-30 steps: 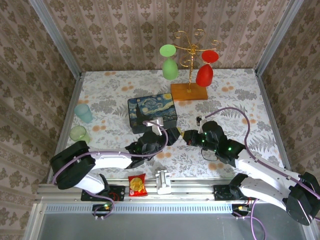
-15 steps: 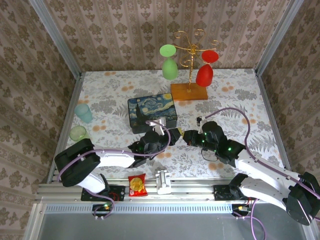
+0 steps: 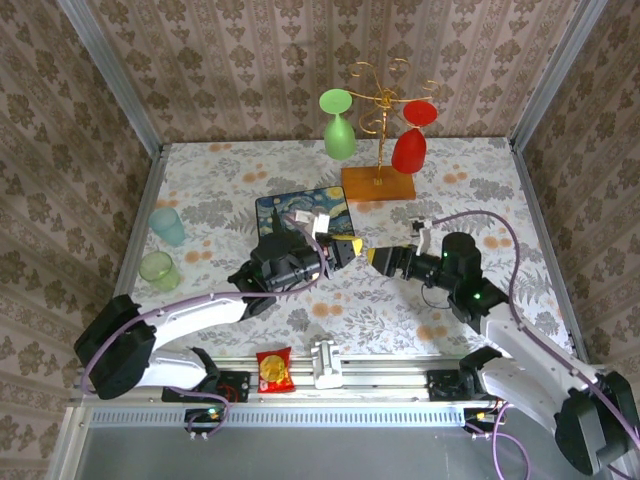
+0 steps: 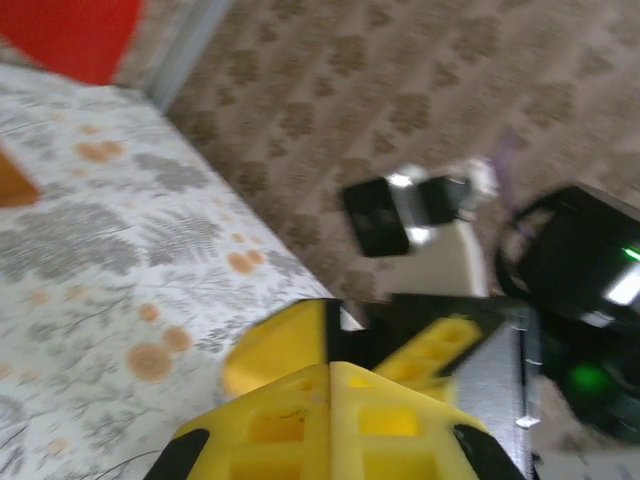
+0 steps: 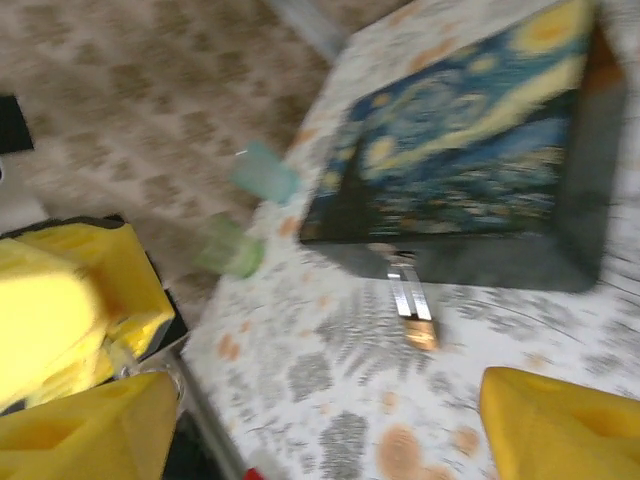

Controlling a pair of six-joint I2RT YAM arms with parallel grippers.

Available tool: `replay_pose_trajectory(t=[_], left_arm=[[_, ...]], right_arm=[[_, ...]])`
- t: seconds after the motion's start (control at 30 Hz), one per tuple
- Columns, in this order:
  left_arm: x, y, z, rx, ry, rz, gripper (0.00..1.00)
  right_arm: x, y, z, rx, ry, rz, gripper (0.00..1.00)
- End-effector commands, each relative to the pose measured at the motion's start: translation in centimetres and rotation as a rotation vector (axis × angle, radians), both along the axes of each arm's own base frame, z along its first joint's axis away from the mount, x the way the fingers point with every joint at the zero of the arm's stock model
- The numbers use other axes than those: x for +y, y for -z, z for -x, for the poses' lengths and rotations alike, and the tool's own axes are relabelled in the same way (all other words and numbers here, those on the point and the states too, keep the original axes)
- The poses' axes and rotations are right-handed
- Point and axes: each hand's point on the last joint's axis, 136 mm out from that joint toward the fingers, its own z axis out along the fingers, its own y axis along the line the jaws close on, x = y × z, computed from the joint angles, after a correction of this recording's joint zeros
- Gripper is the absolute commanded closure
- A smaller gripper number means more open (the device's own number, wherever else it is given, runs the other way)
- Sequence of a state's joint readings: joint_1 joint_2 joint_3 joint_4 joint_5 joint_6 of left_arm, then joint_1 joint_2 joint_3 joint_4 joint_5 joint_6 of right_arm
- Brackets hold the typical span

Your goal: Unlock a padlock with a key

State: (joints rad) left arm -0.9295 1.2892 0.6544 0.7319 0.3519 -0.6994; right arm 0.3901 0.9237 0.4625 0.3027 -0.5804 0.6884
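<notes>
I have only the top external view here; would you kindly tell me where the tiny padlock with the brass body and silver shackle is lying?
Observer: The right wrist view shows the tiny brass padlock lying on the floral table, close beside the dark side of the box painted with a starry blue-and-yellow sky.
Operator: Thank you; how do the jaws of the right gripper stand?
Observer: Wide apart, nothing between them.
Operator: And the left gripper?
Observer: The left wrist view shows its jaws pressed together; whether they hold anything, I cannot tell.
</notes>
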Motion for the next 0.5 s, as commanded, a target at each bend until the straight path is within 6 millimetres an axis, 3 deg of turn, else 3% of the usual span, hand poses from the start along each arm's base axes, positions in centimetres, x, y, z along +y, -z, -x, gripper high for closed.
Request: replay_pose_trajectory(t=[0.0,0.47], left_arm=[[-0.3,-1.5,2.9,-0.129,0.175,-0.012,1.00],[0.5,-2.9,2.0,-0.156,0.135,0.031,1.00]], right_arm=[[2.6,-5.1,2.4,-0.160,-0.244,-0.174,0.27],[1.8,-5.8,3.7,-0.228,-0.232,-0.135,0.41]])
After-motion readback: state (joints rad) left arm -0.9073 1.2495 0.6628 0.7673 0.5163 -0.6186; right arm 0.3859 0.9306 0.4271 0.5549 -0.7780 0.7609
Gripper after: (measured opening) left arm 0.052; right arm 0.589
